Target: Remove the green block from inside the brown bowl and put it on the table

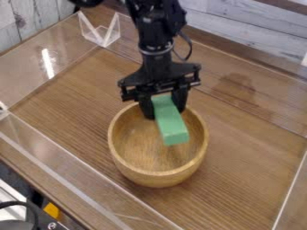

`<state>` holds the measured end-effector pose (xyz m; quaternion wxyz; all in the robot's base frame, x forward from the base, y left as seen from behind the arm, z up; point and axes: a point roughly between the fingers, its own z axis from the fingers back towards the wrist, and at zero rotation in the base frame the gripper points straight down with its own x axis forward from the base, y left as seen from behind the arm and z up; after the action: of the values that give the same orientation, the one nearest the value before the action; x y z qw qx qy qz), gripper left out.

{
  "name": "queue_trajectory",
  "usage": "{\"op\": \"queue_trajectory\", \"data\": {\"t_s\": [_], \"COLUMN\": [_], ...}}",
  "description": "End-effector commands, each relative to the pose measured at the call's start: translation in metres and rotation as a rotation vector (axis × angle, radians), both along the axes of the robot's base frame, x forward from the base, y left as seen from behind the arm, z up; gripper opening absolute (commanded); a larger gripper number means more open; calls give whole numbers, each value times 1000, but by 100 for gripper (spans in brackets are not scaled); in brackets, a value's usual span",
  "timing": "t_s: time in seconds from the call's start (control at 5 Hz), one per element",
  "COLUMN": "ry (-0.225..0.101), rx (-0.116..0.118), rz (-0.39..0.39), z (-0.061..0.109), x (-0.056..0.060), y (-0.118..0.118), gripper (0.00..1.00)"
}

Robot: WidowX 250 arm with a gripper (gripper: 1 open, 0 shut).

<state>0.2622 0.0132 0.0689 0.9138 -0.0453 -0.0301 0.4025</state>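
Camera view: I look down on a wood-grain brown tabletop (246, 166) with my black gripper (163, 105) over a bowl.
Block colour: the flat, elongated rectangular green block (171, 124) is solid bright green, one even tone along its visible face.
Block shape: straight long edges, a squared lower end, longer than it is wide.
Block pose: it slants in the view, its upper end partly hidden between my fingers, its lower end over the bowl's interior.
Block place: within the outline of the round light-brown wooden bowl (153, 166), toward the side nearest my arm; I cannot tell whether it touches the bowl.
My gripper: narrowed, its fingers closed on the block's upper end.
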Motion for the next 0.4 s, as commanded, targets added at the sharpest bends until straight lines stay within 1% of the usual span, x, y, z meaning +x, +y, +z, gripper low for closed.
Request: {"op": "queue_trajectory", "data": {"t_s": [0.0, 0.2], "ry": [-46, -51], "rx": [5, 11], "rz": [4, 89], "z": [24, 37], "x": [11, 7], "y": [9, 19], "gripper": [0, 0]}}
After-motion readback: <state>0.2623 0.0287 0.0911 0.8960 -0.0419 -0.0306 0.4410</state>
